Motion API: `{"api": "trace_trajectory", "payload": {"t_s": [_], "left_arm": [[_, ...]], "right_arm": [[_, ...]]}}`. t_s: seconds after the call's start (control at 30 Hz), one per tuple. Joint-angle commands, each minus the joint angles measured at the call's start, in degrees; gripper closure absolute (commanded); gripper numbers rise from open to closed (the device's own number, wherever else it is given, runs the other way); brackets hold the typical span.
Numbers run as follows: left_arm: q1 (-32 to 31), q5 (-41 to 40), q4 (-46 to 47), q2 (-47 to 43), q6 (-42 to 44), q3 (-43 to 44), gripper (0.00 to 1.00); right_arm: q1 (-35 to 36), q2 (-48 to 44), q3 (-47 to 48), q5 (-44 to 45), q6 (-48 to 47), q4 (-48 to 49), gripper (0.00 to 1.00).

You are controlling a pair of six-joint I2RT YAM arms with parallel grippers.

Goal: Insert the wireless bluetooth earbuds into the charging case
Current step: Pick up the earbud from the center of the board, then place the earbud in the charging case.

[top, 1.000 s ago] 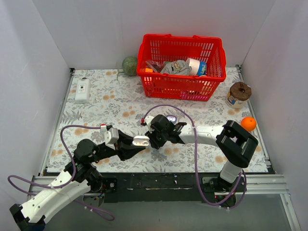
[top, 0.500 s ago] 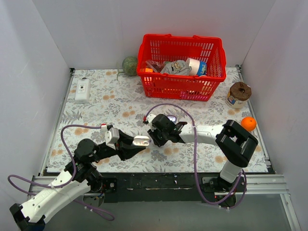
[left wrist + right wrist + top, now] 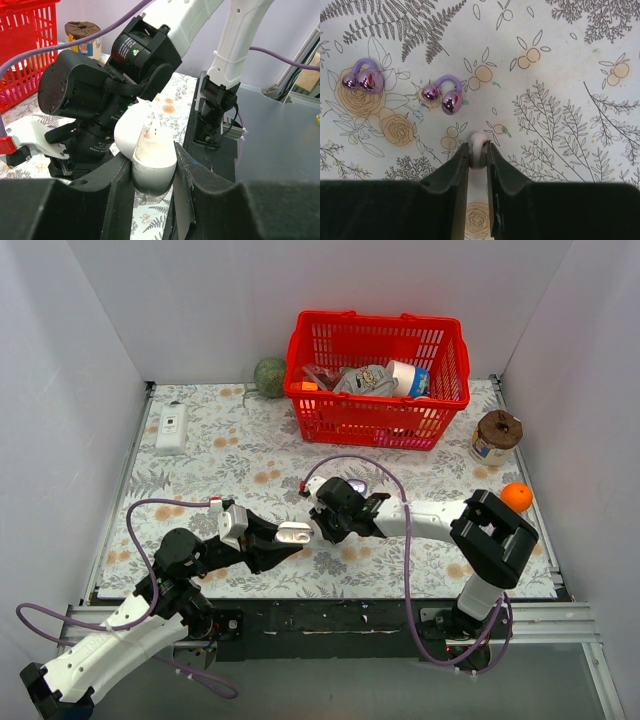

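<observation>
Two glossy purple earbuds (image 3: 364,80) (image 3: 445,97) lie on the floral cloth ahead of my right gripper (image 3: 478,152). That gripper is shut on a tiny pale white bud (image 3: 478,142), held just above the cloth. My left gripper (image 3: 152,167) is shut on a white oval hinged case (image 3: 150,150) with its lid open, held up right next to the right gripper (image 3: 322,528). The white case also shows in the top view (image 3: 294,532). A small lavender glossy thing (image 3: 357,485), perhaps the purple earbuds, lies behind the right wrist, partly hidden.
A red basket (image 3: 375,425) full of items stands at the back. A green ball (image 3: 269,376) is beside it and a white box (image 3: 172,427) is at the far left. A jar (image 3: 496,437) and an orange (image 3: 516,496) are at the right edge.
The right gripper has edged slightly away from the white case with the pale bud in it. The left arm has not visibly moved.
</observation>
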Motion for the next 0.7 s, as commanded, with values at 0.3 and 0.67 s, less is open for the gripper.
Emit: {"api": "trace_trajectory", "payload": {"t_s": [0.3, 0.67], "left_arm": [[-0.1, 2.5, 2.3, 3.8, 1.0, 1.5, 1.0], [-0.1, 18.2, 10.6, 22.2, 1.7, 8.2, 1.0]], "right_arm": [[-1.3, -34.4, 6.2, -11.3, -9.7, -22.7, 0.99], [0.0, -48.8, 11.1, -24.0, -17.2, -34.6, 0.99]]}}
